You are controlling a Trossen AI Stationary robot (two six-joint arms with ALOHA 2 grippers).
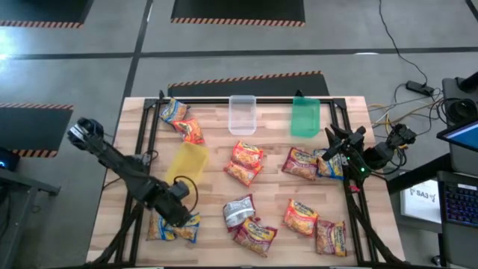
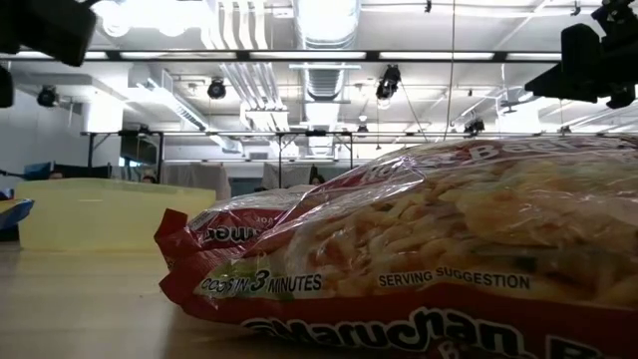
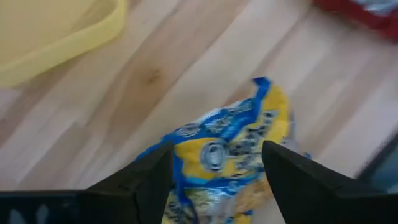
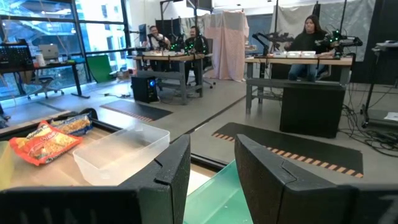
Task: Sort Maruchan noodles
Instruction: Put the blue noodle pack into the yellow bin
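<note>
Left wrist view: left gripper (image 3: 214,171) spread wide, straddling a yellow-and-blue noodle packet (image 3: 233,149) at the desk's (image 1: 213,146) near-left corner. Yellow tub (image 1: 187,161) just beyond. Right gripper (image 4: 211,168) slightly parted, empty, beside the green tub (image 1: 305,117).

Three tubs (image 1: 242,114) stand along the far half of the desk (image 1: 216,161), one nearer the left. Two noodle packets (image 1: 181,119) lie far left, beside the leftmost tub. More packets are scattered across the middle and near right. Left end effector (image 1: 178,213) sits near left, straddling one packet (image 3: 227,158). Right end effector (image 1: 337,146) hangs at the right edge, beside another packet (image 1: 329,164).
</note>
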